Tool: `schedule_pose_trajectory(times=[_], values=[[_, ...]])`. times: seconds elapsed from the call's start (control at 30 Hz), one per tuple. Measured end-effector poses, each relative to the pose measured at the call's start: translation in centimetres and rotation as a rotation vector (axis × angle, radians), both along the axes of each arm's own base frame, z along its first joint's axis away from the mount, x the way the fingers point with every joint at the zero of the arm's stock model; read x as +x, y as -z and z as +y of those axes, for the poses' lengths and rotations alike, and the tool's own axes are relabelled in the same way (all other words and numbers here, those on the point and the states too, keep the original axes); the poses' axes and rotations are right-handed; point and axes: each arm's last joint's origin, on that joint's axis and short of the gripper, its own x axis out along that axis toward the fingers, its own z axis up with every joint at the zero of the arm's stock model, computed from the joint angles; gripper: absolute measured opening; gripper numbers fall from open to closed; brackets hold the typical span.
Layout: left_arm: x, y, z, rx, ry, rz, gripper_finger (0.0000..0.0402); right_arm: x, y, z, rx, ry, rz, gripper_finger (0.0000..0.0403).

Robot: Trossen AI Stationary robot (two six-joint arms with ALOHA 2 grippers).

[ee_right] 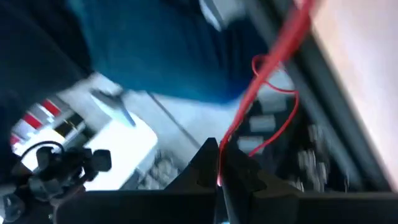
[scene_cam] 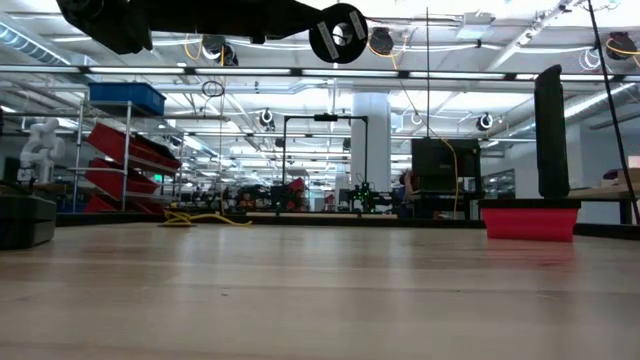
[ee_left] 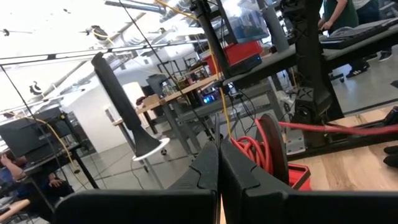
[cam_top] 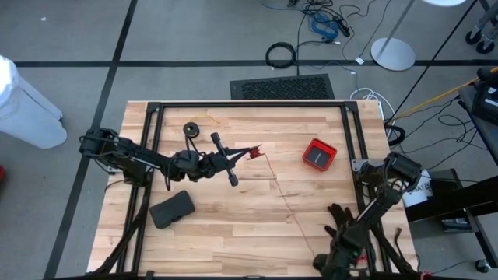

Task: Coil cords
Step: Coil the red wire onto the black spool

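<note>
Even, bright overhead light falls on the pale wooden table [cam_top: 233,225], and the shadows under the dark arms are faint and soft. From table height, rows of white ceiling lamps [scene_cam: 470,30] glare hard behind the table, leaving the black round spool [scene_cam: 338,33] above it nearly a silhouette; the near boards are out of focus. Past the left fingers, white glare washes out the ceiling. Past the right fingers everything smears, the thin red cord [ee_right: 273,68] streaked by motion.
</note>
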Motion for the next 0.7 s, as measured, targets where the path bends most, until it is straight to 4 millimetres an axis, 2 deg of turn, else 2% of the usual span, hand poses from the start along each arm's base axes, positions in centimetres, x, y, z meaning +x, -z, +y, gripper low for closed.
schedule_pose_trajectory(times=[0.1, 0.17, 0.33, 0.47, 0.57, 0.7], values=[[0.0, 0.0, 0.0, 0.0, 0.0, 0.0, 0.0, -1.0, -1.0, 0.1, -0.023, -0.005, 0.079, 0.0001], [0.0, 0.0, 0.0, 0.0, -0.001, 0.0, 0.0, -1.5, -2.2, -0.2, -0.076, 0.038, 0.035, 0.0001], [0.0, 0.0, 0.0, 0.0, -0.001, 0.0, 0.0, -2.8, -6.2, -1.6, -0.258, 0.176, -0.204, 0.0002], [0.0, 0.0, 0.0, 0.0, -0.001, 0.0, 0.0, -5.4, -8.9, -2.5, -0.408, 0.23, -0.198, 0.0002], [0.0, 0.0, 0.0, 0.0, 0.0, 0.001, 0.0, -6.6, -10.2, -3.0, -0.513, 0.286, -0.197, 0.0002], [0.0, 0.0, 0.0, 0.0, 0.0, 0.002, 0.0, -6.7, -10.6, -3.4, -0.608, 0.37, -0.321, 0.0002]])
